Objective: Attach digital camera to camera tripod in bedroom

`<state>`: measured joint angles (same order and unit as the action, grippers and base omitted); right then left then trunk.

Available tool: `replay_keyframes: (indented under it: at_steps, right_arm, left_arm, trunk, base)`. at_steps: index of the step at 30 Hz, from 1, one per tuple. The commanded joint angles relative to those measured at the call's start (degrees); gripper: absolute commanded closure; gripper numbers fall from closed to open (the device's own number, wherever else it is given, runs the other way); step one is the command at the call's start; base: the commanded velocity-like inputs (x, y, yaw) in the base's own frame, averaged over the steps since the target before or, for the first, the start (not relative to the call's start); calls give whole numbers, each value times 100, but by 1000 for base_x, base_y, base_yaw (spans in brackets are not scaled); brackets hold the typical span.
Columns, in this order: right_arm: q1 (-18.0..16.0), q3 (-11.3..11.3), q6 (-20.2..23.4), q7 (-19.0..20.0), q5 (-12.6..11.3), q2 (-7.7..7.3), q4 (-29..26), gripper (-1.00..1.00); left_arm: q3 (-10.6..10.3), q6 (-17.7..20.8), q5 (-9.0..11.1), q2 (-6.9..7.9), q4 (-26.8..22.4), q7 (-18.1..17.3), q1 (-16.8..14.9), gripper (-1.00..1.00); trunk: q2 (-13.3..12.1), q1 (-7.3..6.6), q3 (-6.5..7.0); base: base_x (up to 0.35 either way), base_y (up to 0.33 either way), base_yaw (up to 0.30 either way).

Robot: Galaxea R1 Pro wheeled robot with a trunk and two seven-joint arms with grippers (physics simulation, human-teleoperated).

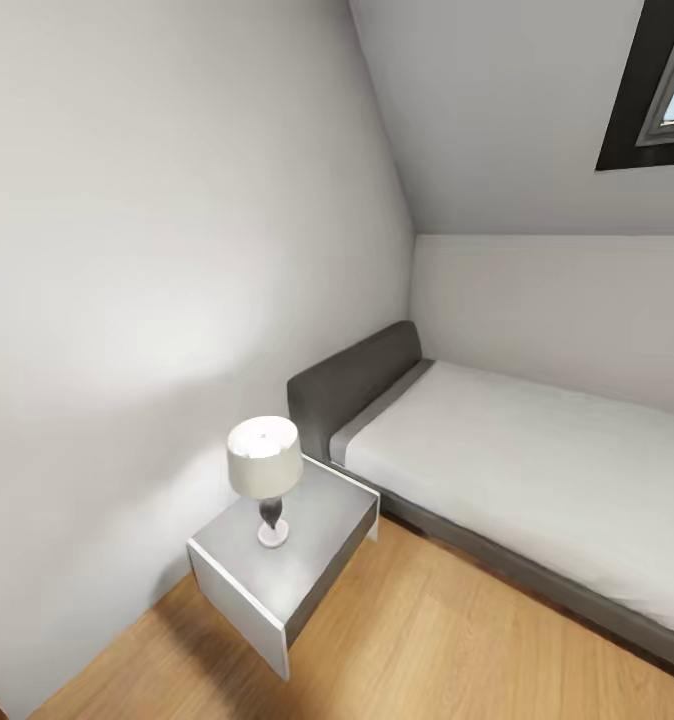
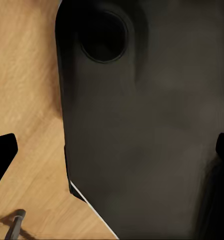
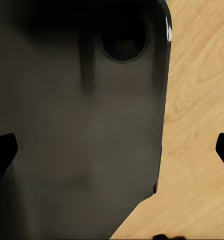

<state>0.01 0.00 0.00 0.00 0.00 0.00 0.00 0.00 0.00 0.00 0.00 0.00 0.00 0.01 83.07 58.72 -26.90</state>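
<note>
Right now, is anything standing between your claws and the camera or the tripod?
Cannot judge: the head view faces a corner with a grey bed and a white-shaded lamp on a grey nightstand. Both wrist views look down past the robot's dark base at wood floor.

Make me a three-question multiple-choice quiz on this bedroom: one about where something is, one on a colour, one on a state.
1. Where is the lamp? A on the bed B on the nightstand C on the floor
2. What colour is the headboard? A dark grey B red C white
3. How is the left pincer? A shut on the lamp B shut empty C open

B: its base rests on the nightstand beside the bed.
A: dark grey.
C: its fingertips sit far apart, holding nothing.
</note>
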Motion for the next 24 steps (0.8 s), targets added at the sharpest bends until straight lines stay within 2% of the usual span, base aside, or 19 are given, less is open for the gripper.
replay_keyframes:
  at_steps: [1, 5, 8, 13, 15, 24]
  right_arm:
    - [-1, 0, 0, 0, 0, 0, 0, -100]
    - [-132, -9, 63, 84, -35, 130, 6, -100]
    - [-149, -12, 65, 86, -35, 218, 4, -100]
    - [-255, -20, 62, 88, -35, 379, -10, -100]
    - [-264, -23, 66, 88, -38, 443, -14, -100]
    - [-272, -32, 70, 88, -43, 489, -11, -100]
  left_arm:
    - [0, 0, 0, 0, 0, 0, -1, -100]
    - [0, -18, 0, -130, -32, -73, 8, -100]
    - [0, -19, 0, -148, -40, -74, 8, -100]
    - [8, -32, 0, -302, -130, -68, 8, -100]
    - [8, -34, 3, -317, -144, -63, 8, -100]
    - [9, -35, 6, -328, -157, -35, 8, -100]
  trunk:
    - [1, 0, -3]
    - [1, 0, -3]
    - [1, 0, -3]
    - [1, 0, -3]
    - [1, 0, -3]
    - [1, 0, -3]
  base:
    - [0, 0, 0]
    - [0, 0, 0]
    - [0, 0, 0]
    - [0, 0, 0]
    - [0, 0, 0]
    - [0, 0, 0]
